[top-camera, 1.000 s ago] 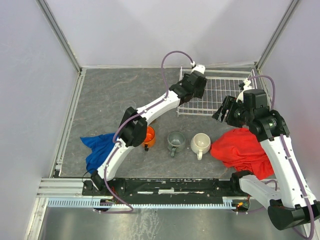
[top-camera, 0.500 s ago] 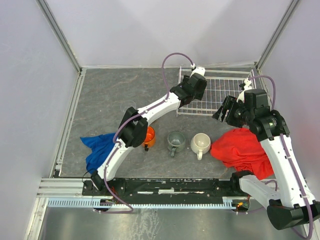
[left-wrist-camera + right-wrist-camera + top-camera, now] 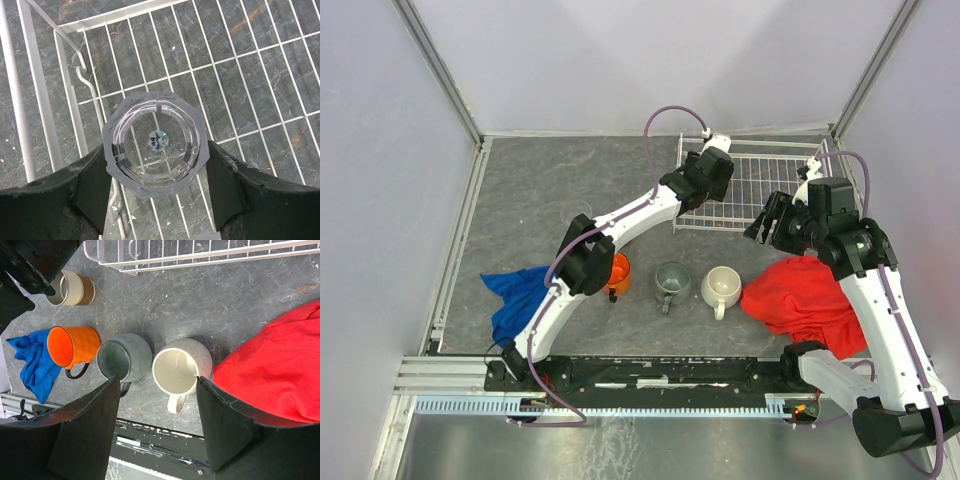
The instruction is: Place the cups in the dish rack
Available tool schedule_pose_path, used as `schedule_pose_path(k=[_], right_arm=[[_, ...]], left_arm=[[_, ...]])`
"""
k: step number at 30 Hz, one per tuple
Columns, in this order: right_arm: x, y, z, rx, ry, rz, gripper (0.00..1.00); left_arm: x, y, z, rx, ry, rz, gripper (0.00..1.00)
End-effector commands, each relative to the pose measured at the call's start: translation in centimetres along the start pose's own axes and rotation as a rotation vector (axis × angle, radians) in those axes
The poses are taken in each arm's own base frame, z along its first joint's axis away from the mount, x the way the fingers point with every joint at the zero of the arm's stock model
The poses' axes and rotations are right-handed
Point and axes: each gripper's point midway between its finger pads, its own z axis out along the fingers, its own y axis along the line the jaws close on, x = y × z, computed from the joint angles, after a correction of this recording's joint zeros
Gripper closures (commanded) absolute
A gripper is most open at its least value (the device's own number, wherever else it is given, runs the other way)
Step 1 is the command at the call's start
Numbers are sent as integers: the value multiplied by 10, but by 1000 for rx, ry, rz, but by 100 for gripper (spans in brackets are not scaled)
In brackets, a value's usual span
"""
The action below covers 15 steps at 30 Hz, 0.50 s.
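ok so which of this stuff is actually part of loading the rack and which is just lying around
Part of the job:
- dish rack
- clear glass tumbler
- tan cup
- orange mug
- grey-green mug
- cream mug

Just lying about:
- red cloth
- blue cloth

Grey marbled tabletop (image 3: pixel 520 180), white walls (image 3: pixel 620 60)
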Motion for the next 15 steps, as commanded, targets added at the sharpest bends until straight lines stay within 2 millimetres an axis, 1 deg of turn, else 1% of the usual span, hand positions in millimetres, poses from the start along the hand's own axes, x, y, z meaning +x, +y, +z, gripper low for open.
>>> schedule_pose_path(k=[1,6,8,10,13,15], right_arm=[[-7,3,0,-20,-30,-23,30],[-6,3,-1,-23,-29,-22,30],[-6,2,-1,-22,-29,-22,30],[-6,2,-1,-22,-30,-22,30],[-5,1,-1,-21,-30,-24,30],[-5,1,-1,-19,-29,-26,30]], left_arm=[[-41,1,-29,18,-77,3,34],[-34,2,-26,9,-71,7,19],[-48,3,-37,16,-96,-4,16],[-50,3,-39,16,-100,-6,12],[-53,3,-42,15,-107,-10,10],[-58,2,-46,21,-116,-16,7]])
